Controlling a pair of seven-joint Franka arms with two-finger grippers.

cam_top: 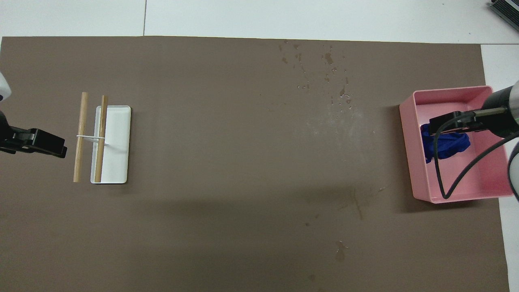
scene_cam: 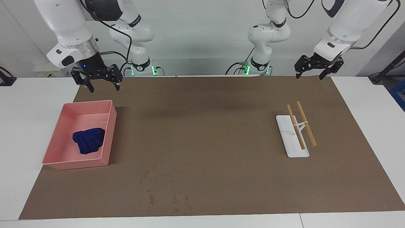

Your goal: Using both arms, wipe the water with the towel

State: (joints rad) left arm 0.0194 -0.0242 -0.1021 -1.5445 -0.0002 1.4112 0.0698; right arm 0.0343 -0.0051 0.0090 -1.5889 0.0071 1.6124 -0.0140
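Observation:
The blue towel [scene_cam: 88,140] lies crumpled in a pink tray [scene_cam: 76,164] at the right arm's end of the brown mat. My right gripper [scene_cam: 103,89] hangs open, high over the tray, well clear of the towel. From above it [cam_top: 446,123] covers part of the towel [cam_top: 450,147]. Water [scene_cam: 158,186] shows as dark specks and streaks on the mat, farther from the robots than the tray, and is spread wide [cam_top: 324,73] in the overhead view. My left gripper [scene_cam: 310,77] waits open and empty in the air over the mat's edge at the left arm's end [cam_top: 48,146].
A white stand [scene_cam: 294,141] with two wooden sticks [scene_cam: 306,124] tied across it [cam_top: 117,142] sits on the mat toward the left arm's end. A few more damp marks [cam_top: 357,202] lie nearer the robots. The pink tray's wall [cam_top: 406,134] stands raised above the mat.

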